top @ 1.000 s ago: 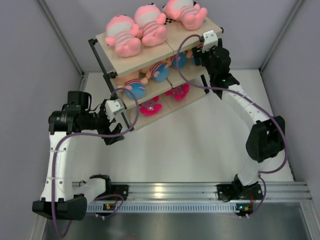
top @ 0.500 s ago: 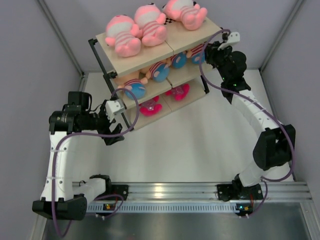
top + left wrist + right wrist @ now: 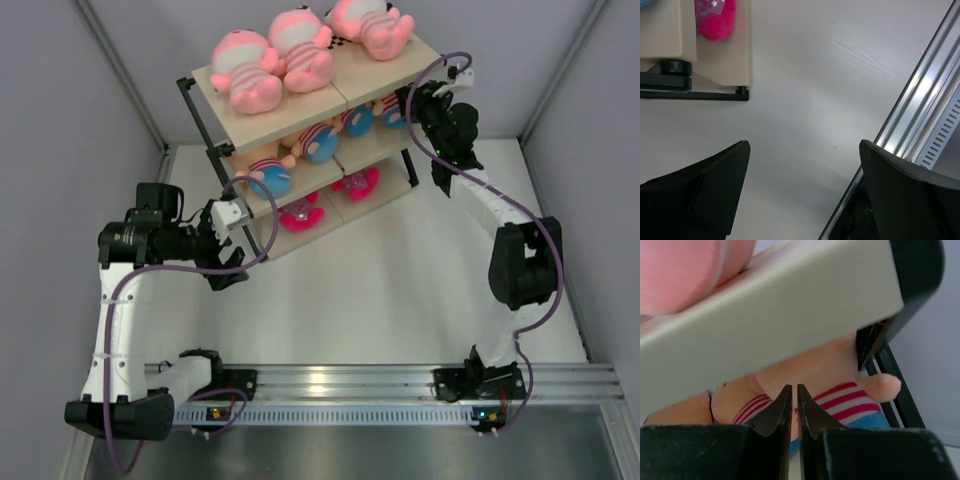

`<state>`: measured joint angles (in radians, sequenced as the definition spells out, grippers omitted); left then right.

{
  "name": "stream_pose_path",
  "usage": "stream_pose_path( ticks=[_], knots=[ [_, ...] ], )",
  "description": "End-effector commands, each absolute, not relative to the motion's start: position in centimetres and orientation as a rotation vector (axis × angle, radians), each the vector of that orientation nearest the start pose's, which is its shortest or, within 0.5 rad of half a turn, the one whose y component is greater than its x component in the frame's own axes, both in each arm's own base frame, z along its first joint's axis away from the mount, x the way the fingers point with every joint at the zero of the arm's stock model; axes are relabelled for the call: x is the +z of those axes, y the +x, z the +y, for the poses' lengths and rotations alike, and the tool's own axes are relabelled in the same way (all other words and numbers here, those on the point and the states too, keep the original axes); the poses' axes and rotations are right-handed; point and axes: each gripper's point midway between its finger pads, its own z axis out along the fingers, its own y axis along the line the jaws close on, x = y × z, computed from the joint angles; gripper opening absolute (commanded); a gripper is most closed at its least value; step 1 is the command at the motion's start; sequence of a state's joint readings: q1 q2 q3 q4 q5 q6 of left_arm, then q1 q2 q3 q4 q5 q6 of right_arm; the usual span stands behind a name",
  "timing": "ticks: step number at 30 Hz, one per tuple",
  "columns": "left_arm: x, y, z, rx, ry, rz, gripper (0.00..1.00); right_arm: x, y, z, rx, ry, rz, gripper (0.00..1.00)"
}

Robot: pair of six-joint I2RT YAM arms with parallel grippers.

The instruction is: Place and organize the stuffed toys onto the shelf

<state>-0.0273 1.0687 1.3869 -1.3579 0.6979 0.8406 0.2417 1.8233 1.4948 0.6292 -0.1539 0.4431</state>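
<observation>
Stuffed toys (image 3: 300, 50) on 3-tier shelf (image 3: 225, 125); right hand (image 3: 794, 390) at its middle board.
Pink dolls (image 3: 245, 70) lie on the top board, boy dolls (image 3: 320, 145) on the middle tier. Right hand's fingers are nearly shut w/ nothing visible between them, pointing at the end boy doll (image 3: 840, 395) beside the black frame (image 3: 917, 275). Left hand (image 3: 802, 190) is wide open over the tabletop (image 3: 805, 75), near the shelf foot (image 3: 674, 67). Risk: a push could knock that doll off the open end, or the hand could snag the frame & shift the shelf.

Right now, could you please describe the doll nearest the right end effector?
Find the shelf; on its middle board, the boy doll lies at the right end, by the right end effector. Unlike the pink dolls above, it is peach-skinned with red stripes.
</observation>
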Motion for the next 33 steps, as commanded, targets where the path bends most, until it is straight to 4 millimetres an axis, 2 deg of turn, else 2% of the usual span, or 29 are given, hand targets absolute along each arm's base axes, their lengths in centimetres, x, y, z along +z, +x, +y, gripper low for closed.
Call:
stream_pose_path(
  ticks=[1, 4, 7, 10, 12, 13, 15, 16, 17, 18, 19, 22, 24, 25, 27, 28, 29, 30, 31, 33],
  knots=[
    [27.1, 19.4, -9.5, -0.527, 1.204, 2.007, 0.96, 41.7, 55.5, 18.8, 0.75, 0.049, 1.199, 0.08],
    [27.2, 19.5, -9.4, -0.521, 1.199, 2.008, 0.96, 40.0, 56.4, 18.9, 0.733, 0.097, 1.238, 0.06],
    [27.2, 19.3, -9.3, -0.514, 1.199, 2.012, 0.96, 38.7, 56.3, 19.2, 0.705, 0.108, 1.287, 0.06],
    [27.1, 19.4, -9.2, -0.504, 1.193, 2.021, 0.96, 38.9, 55.4, 18.5, 0.655, 0.089, 1.3, 0.08],
    [27.4, 19.3, -9.2, -0.501, 1.186, 2.014, 0.96, 40.0, 53.7, 17.7, 0.609, 0.062, 1.283, 0.13],
    [27.4, 19.3, -9.2, -0.501, 1.184, 2.015, 0.96, 40.9, 52.3, 17.1, 0.59, 0.052, 1.277, 0.15],
    [27.6, 19.0, -9.3, -0.504, 1.173, 2.015, 0.96, 41.5, 51.0, 16.3, 0.534, 0.021, 1.283, 0.27],
    [27.6, 18.9, -9.3, -0.504, 1.17, 2.016, 0.96, 42.9, 49.4, 15.7, 0.517, 0.009, 1.273, 0.31],
    [27.6, 18.8, -9.3, -0.503, 1.166, 2.017, 0.96, 42.3, 48.8, 15.4, 0.492, -0.019, 1.296, 0.4],
    [27.5, 18.7, -9.3, -0.507, 1.157, 2.026, 0.96, 42.6, 48.0, 15.1, 0.485, -0.037, 1.302, 0.45],
    [27.4, 18.6, -9.1, -0.5, 1.152, 2.032, 0.96, 42.5, 46.8, 14.7, 0.483, -0.085, 1.333, 0.56],
    [27.3, 18.6, -8.9, -0.49, 1.125, 2.057, 0.96, 42.2, 45.3, 13.1, 0.474, -0.151, 1.385, 0.72],
    [27.2, 18.6, -8.8, -0.485, 1.107, 2.078, 0.96, 40.1, 45.2, 11.7, 0.408, -0.182, 1.467, 0.78],
    [27.2, 18.6, -8.7, -0.484, 1.096, 2.086, 0.96, 39.1, 45.5, 10.3, 0.372, -0.171, 1.497, 0.81],
    [27.0, 18.6, -8.6, -0.483, 1.073, 2.109, 0.96, 37.6, 45.9, 9.3, 0.377, -0.158, 1.536, 0.81],
    [27.0, 18.6, -8.5, -0.48, 1.064, 2.118, 0.96, 35.9, 46.5, 7.8, 0.379, -0.13, 1.567, 0.82],
    [26.9, 18.5, -8.4, -0.477, 1.053, 2.127, 0.96, 35.4, 46.6, 7.9, 0.433, -0.131, 1.57, 0.82],
    [26.8, 18.5, -8.2, -0.465, 1.048, 2.136, 0.96, 35.4, 47.0, 7.3, 0.439, -0.127, 1.556, 0.81],
    [26.9, 18.4, -8.1, -0.455, 1.042, 2.138, 0.96, 34.3, 48.0, 5.5, 0.408, -0.106, 1.577, 0.8],
    [26.7, 18.4, -8.0, -0.449, 1.036, 2.15, 0.96, 32.9, 49.6, 5.3, 0.398, -0.125, 1.612, 0.79]
  ],
)
